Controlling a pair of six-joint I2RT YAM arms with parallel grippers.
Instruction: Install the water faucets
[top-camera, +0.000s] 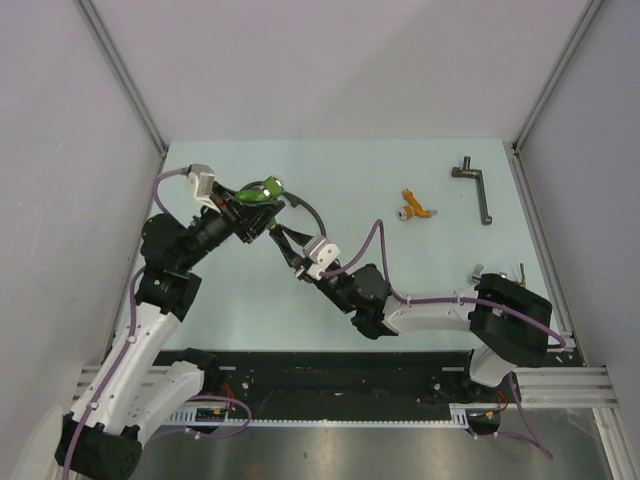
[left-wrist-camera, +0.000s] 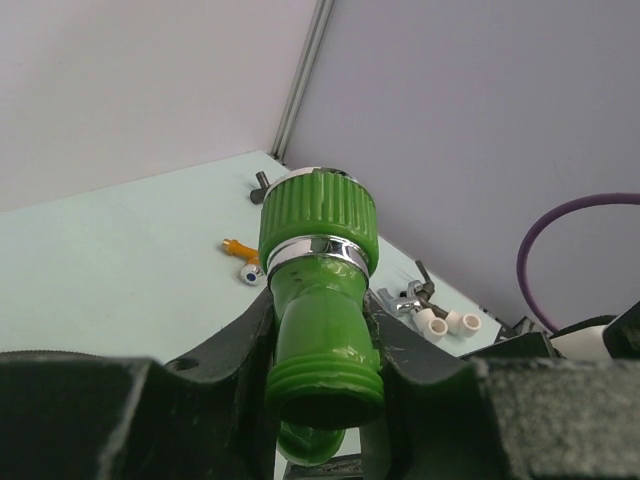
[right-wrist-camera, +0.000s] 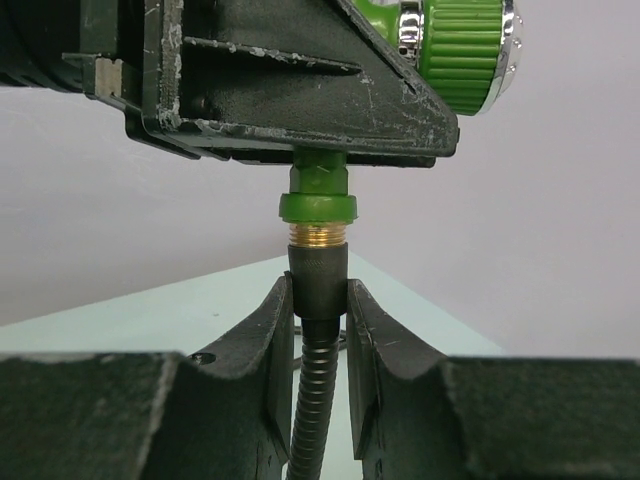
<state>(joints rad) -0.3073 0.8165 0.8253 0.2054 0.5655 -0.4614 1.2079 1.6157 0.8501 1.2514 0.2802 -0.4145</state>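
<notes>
The green faucet is held above the table in my left gripper, whose jaws are shut on its body. Its ribbed green cap with a silver ring points up and away. My right gripper is shut on the knurled end fitting of the black hose. A brass thread joins that fitting to the faucet's green stem right under the left gripper. The orange faucet lies loose on the table to the right, also in the left wrist view.
A dark grey L-shaped handle lies at the back right of the pale green table. A silver fitting with white plastic ends shows in the left wrist view. Grey walls close in the back and sides.
</notes>
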